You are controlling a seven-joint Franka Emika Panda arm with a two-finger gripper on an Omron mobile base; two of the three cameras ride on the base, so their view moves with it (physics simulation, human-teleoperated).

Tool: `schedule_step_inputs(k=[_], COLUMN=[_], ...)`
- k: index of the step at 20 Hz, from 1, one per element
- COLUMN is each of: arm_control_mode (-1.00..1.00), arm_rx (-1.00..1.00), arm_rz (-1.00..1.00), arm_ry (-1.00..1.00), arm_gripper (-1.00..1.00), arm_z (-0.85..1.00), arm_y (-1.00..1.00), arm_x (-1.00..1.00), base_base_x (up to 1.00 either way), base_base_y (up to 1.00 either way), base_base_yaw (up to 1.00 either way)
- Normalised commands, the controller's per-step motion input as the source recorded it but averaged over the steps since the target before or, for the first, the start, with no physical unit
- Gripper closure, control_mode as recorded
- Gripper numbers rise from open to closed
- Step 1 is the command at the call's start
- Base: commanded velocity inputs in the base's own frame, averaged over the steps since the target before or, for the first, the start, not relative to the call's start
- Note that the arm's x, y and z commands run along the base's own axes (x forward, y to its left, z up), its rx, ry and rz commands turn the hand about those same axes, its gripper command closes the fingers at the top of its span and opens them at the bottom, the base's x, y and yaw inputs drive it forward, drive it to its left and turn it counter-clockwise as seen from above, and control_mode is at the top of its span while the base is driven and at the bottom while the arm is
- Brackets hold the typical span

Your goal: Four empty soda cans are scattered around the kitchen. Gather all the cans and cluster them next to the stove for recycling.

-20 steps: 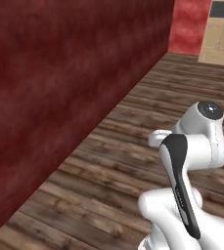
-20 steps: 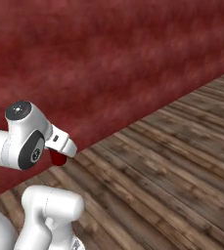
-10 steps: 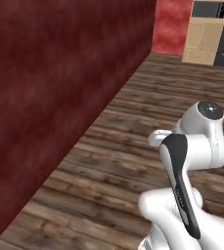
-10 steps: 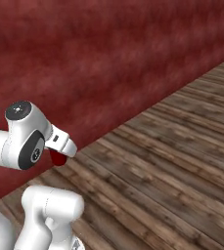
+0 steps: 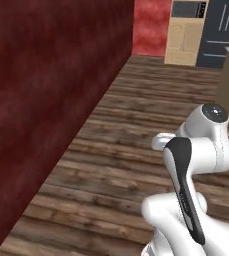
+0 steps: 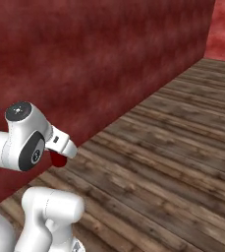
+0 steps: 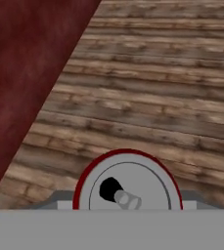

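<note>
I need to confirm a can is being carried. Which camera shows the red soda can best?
The hand view: the red soda can sits at the bottom, its silver top and pull tab facing the camera, held in the hand. The right base view shows a red sliver under the hand. In the left base view the arm covers it.

The wall [image 5: 46, 115] runs along the left of the floor [image 5: 136, 145] in the left base view, from 7 o'clock up toward 12. At its far end, near 1 o'clock, a tan cabinet with a microwave and a dark fridge stand side by side. The arm [image 5: 196, 170] rises at 5 o'clock. In the hand view 1 can [image 7: 128, 183] sits at 6 o'clock (top toward the camera), above the floor, with the wall at 10 o'clock.
</note>
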Motion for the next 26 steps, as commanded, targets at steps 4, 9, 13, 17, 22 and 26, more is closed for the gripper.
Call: schedule_step_inputs(k=[4,9,13,17,22,26], arm_control_mode=[1.00,1.00,1.00,1.00,1.00,1.00], arm_rx=[0.00,0.00,0.00,0.00,0.00,0.00], arm_rz=[0.00,0.00,0.00,0.00,0.00,0.00], arm_ry=[0.00,0.00,0.00,0.00,0.00,0.00], arm_gripper=[1.00,1.00,1.00,1.00,1.00,1.00], arm_z=[0.00,0.00,0.00,0.00,0.00,0.00], arm_y=[0.00,0.00,0.00,0.00,0.00,0.00], arm_x=[0.00,0.00,0.00,0.00,0.00,0.00], base_base_x=[0.73,0.79,0.85,0.87,0.89,0.92], base_base_y=[0.06,0.08,0.14,0.15,0.18,0.18], base_base_yaw=[-0.27,-0.27,-0.23,-0.21,-0.21,-0.19])
